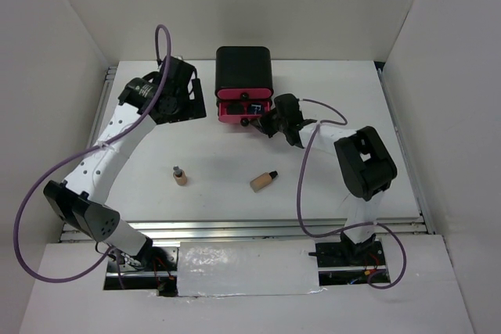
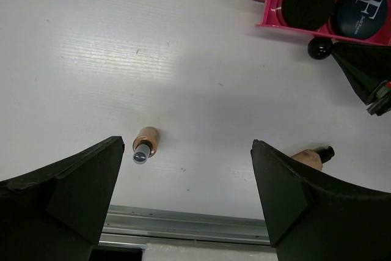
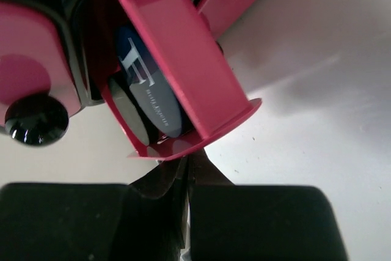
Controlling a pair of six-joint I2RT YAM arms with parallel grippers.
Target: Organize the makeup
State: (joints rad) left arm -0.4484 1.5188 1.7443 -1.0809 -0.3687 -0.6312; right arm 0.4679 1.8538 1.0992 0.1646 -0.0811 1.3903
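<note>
My right gripper point(image 3: 186, 184) is clenched, and I can see nothing caught between its fingers. Its shut tips sit at the front lip of the open pink plastic drawer point(image 3: 183, 59), just beside that drawer's round black knob point(image 2: 319, 47). I cannot tell whether they touch the lip.

I judge the step in hand to be working this drawer, most likely pushing it into the black box point(image 1: 244, 68) at the upper middle of the overhead view. To do it well I would press close to the knob, square to the front and straight along the drawer's travel. I would go slowly, so the tray does not skew and the box, which I take to be light, does not slide toward the back wall.

My left gripper point(image 2: 188, 169) is released, its fingers spread wide. It hangs over the white table point(image 1: 219, 154) to the left of the box and holds nothing.

My count:
- **Compacts:** two, side by side in the open drawer: the black round compact point(image 2: 307, 3) and the blue-lidded round compact point(image 2: 360, 13), which bears a white letter.
- **Bottles:** two, out on the table well apart from the drawer. The beige bottle with a silver-grey cap point(image 1: 180, 176) is left of centre and looks upright. The beige black-capped bottle point(image 1: 264, 181) lies on its side near the middle.
- **Sachets:** none that I can see.

The bottles look like the part of the task not yet done.
</note>
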